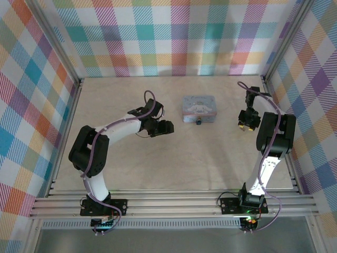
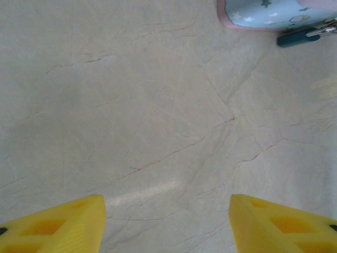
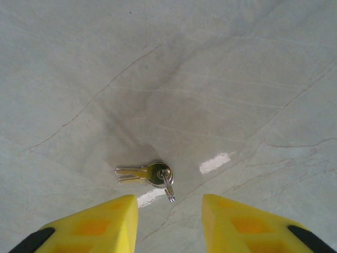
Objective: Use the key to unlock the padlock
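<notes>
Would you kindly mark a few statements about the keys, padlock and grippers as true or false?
1. The keys lie on the table just ahead of the right gripper. True.
2. The left gripper holds the padlock. False: it is open and empty; the padlock lies beside the tin.
3. The right gripper's jaws are apart. True.
4. The keys hang from the padlock. False: they lie on the table, away from it.

Pastel plaid covered the walls (image 1: 174,37); the table (image 1: 158,158) was cream marble with grey veins, the tin (image 1: 198,107) pale blue, pink-rimmed and white-starred, the padlock (image 2: 298,38) dark teal, the keys (image 3: 142,173) silver and brass.
</notes>
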### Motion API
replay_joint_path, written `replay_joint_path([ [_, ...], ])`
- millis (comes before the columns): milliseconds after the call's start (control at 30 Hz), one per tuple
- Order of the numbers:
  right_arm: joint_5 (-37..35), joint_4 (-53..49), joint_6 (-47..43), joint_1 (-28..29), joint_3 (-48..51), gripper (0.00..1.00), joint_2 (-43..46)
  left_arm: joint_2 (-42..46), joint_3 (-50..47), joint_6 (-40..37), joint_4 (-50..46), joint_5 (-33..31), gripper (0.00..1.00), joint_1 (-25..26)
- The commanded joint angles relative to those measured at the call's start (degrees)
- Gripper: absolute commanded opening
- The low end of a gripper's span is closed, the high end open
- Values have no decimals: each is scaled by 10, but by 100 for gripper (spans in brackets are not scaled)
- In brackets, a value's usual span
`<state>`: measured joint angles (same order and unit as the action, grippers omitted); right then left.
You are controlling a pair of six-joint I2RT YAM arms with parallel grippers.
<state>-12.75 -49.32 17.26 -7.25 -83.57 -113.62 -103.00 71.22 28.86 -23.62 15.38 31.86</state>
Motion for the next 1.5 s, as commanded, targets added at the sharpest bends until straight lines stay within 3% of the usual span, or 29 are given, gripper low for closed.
replay_joint_path([
  [0, 18, 4, -15, -5, 5, 32, -19, 20, -7, 0, 5, 2, 63, 2],
  [300, 41, 11, -22, -5, 25, 23, -21, 31, -14, 3, 4, -5, 63, 2],
  [533, 19, 8, -36, 11, 41, 0, 20, 62, -29, 3, 16, -7, 61, 2],
  [800, 22, 10, -84, 96, 70, 0, 147, 153, -84, 9, 72, -19, 56, 1],
  [967, 91, -14, -18, 189, 61, 0, 210, 209, -114, 54, 71, -52, 56, -2],
  [1167, 213, 48, 84, 312, 64, 0, 240, 277, -193, 194, 165, -76, 53, -7],
  [1300, 277, 106, 138, 361, 58, 0, 228, 318, -262, 288, 258, -78, 55, -7],
  [1467, 345, 182, 178, 390, 77, 0, 221, 365, -297, 313, 291, -94, 57, -2],
])
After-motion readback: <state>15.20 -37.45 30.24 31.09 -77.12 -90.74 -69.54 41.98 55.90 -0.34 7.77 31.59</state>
